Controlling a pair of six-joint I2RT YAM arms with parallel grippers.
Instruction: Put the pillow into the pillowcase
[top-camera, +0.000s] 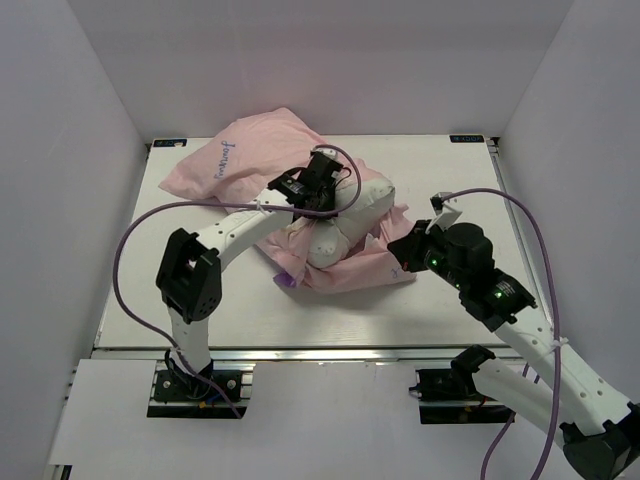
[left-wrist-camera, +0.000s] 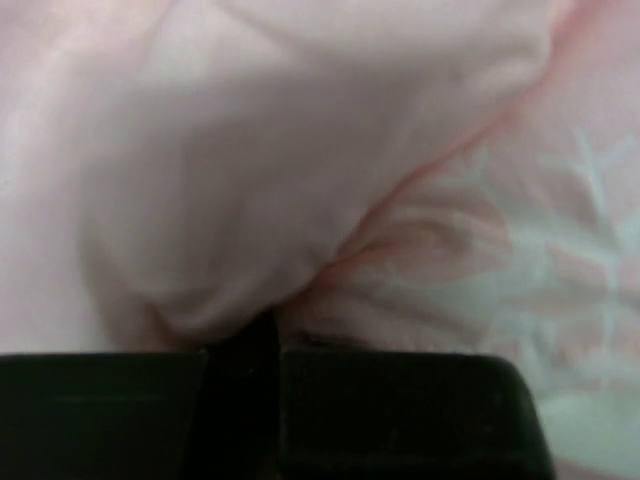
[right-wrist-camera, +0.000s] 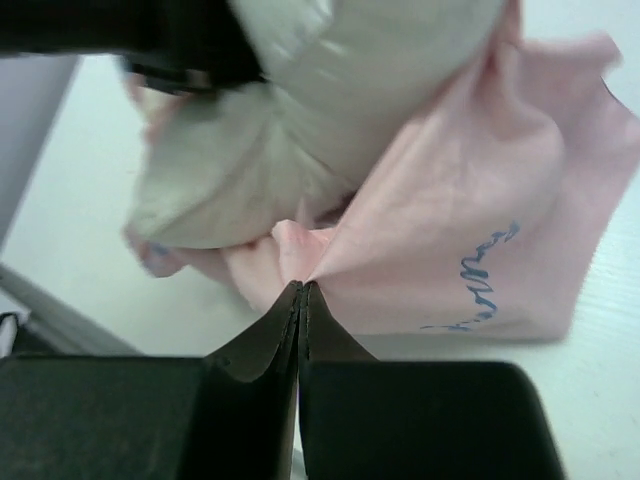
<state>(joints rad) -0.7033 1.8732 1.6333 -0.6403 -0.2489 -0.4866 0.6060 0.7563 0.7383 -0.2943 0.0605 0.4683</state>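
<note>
Pillowcase (top-camera: 250, 150) edge may slip from right pincer (right-wrist-camera: 301, 287), pinching it beside the pillow (top-camera: 352, 215), if left pincer (left-wrist-camera: 265, 345), pressed together atop the pillow, shoves too hard.

Top view is bright and even, with glare on the near table (top-camera: 200, 300) edge; left wrist view is dim, heavily blurred; right wrist view is sharper, with soft shadows.

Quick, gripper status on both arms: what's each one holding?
Left gripper: closed, pinching a fold of what looks like the pillow.
Right gripper: closed, pinching the pillowcase edge.
</note>
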